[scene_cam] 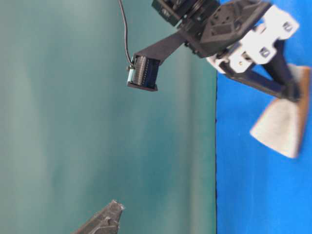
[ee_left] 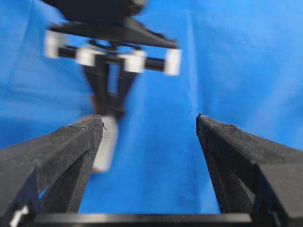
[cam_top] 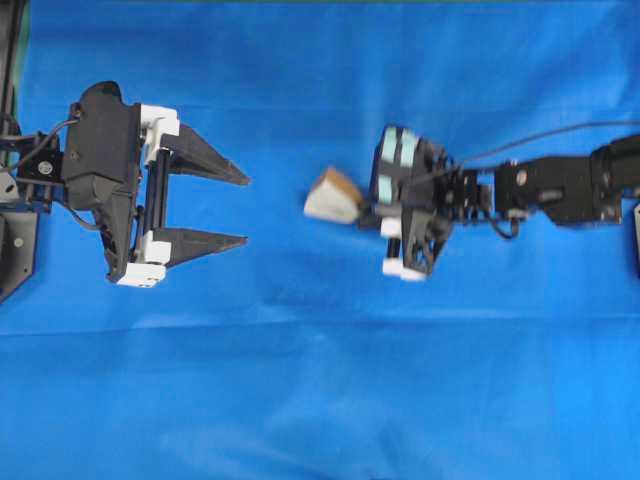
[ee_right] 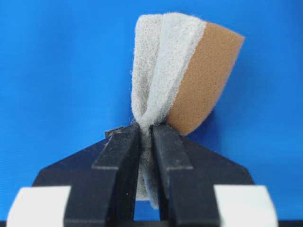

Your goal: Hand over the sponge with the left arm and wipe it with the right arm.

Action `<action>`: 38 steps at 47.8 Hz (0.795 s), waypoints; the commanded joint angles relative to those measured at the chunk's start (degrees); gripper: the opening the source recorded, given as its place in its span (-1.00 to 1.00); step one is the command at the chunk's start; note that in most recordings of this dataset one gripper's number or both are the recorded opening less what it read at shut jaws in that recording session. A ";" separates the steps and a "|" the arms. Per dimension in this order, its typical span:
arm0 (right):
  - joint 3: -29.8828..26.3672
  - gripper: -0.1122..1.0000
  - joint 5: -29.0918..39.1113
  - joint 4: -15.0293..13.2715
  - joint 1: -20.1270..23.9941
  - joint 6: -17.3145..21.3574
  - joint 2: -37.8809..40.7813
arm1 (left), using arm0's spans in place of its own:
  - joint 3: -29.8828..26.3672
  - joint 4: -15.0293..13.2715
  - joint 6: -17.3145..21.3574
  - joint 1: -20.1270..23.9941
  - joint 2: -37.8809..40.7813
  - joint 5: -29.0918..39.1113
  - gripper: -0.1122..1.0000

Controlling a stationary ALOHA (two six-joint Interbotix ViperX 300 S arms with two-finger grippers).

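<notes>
A lab bench: blue cloth (cam_top: 300, 400), teal backdrop (scene_cam: 73, 122), two robot arms.

The sponge (cam_top: 334, 197) is a small soft block, its grey-white speckled scouring layer backed by orange-brown foam. It is pinched at one end between the fingers of the right arm (cam_top: 555, 187), so the grey layer folds into a crease there and fans out wider toward its free end. It is down on the blue cloth, at about nine o'clock from the right gripper (cam_top: 372, 208). The left arm (cam_top: 100, 170) sits well apart at nine o'clock from the sponge, its two pointed black fingers spread wide and aimed at three o'clock, holding nothing.
</notes>
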 commanded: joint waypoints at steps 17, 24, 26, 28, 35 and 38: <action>-2.29 -0.54 3.08 2.20 7.91 1.23 -0.44 | -0.70 0.09 0.00 -0.18 -0.26 -0.53 0.57; -1.41 -0.54 3.78 1.67 3.69 0.62 -0.79 | -0.70 0.09 0.00 -0.18 -0.18 -0.53 0.57; -1.05 -0.54 3.87 1.14 2.20 0.44 -1.05 | -0.70 0.00 0.00 -0.18 -0.18 -0.53 0.57; -0.53 -0.54 3.87 0.35 0.35 0.35 -1.32 | -0.70 0.00 0.00 -0.18 -0.18 -0.53 0.57; 1.23 -0.54 3.60 -3.60 -7.29 0.35 -2.37 | -0.70 0.09 -0.09 -0.18 -0.09 -0.53 0.57; 1.49 -0.54 3.60 -5.01 -10.20 0.35 -2.72 | -0.79 0.00 -0.09 -0.18 -0.09 -0.53 0.57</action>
